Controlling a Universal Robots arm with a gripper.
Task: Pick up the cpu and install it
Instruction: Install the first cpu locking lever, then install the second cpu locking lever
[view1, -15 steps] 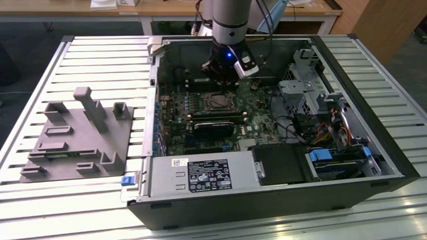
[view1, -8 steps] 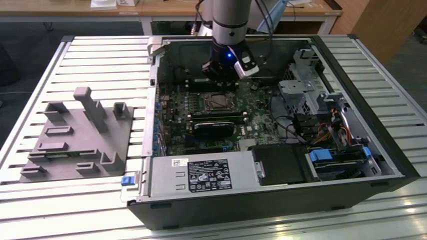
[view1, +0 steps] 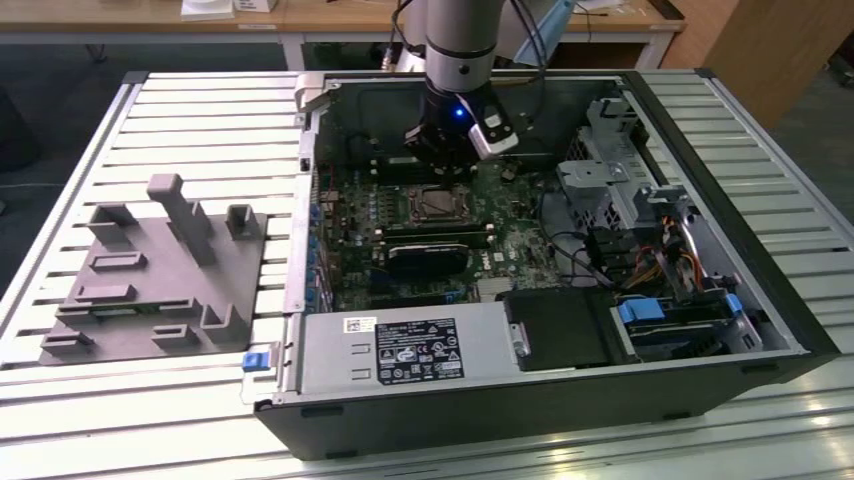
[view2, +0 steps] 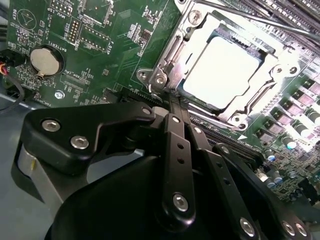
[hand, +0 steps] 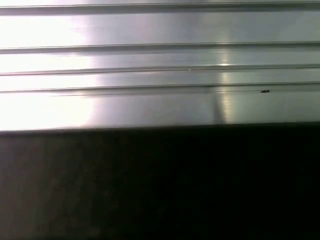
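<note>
My fingers (view2: 172, 107): pressed together, empty, poised just beside the socket (view2: 170, 60). Cpu (view2: 222, 72): pale silvery square, seated flat inside that metal-framed socket on the motherboard (view2: 100, 45). Surroundings: open computer case (view1: 561, 400) on the slatted counter (view1: 174, 110), grey tray (view1: 147, 290) well apart.

This looks like a robotics lab or electronics workshop. An opened computer case (view1: 561, 300) lies on a slatted aluminium worktable (view1: 200, 120) with its green motherboard (view1: 427, 240) exposed, and a grey plastic fixture tray (view1: 154, 280) sits beside it on the exterior view's left. Wooden desks (view1: 347, 20) stand at the far side over a dark floor.
</note>
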